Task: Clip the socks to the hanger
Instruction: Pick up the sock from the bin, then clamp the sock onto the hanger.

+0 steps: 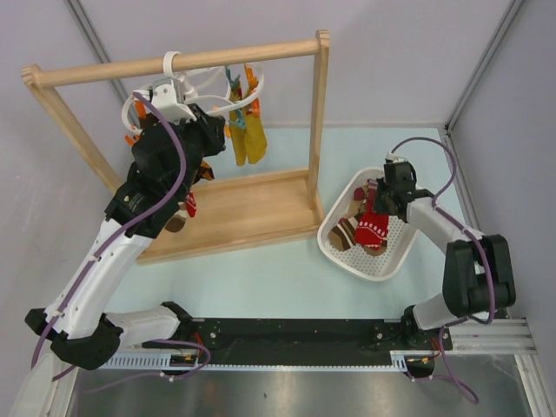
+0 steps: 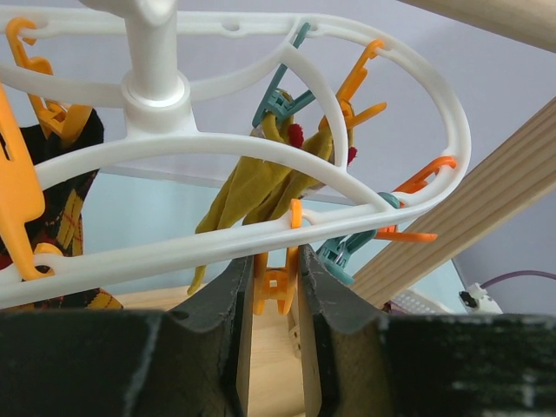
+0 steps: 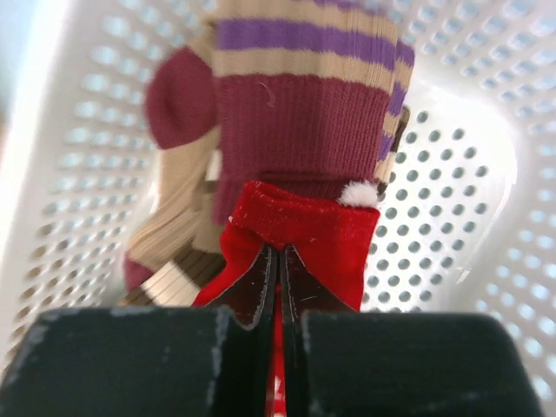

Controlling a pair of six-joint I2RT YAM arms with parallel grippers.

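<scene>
The white oval hanger [image 1: 187,89] hangs by its hook from the wooden rail. My left gripper [image 1: 207,122] is up against its lower ring, shut on an orange peg [image 2: 276,291] that sits pinched between both fingers. The hanger [image 2: 261,234] rim crosses just above the fingertips. My right gripper [image 1: 379,203] reaches into the basket and is shut on the cuff of the red sock [image 3: 334,239], which lies on brown striped socks [image 1: 346,233]. In the right wrist view a maroon, purple and cream striped sock [image 3: 300,104] lies behind the red one.
A mustard-yellow sock [image 1: 248,139] hangs from teal and orange pegs on the hanger's right side. A black sock with orange diamonds [image 2: 52,200] hangs at its left. The wooden rail frame [image 1: 243,213] stands at the back left, the white perforated basket [image 1: 356,265] to its right.
</scene>
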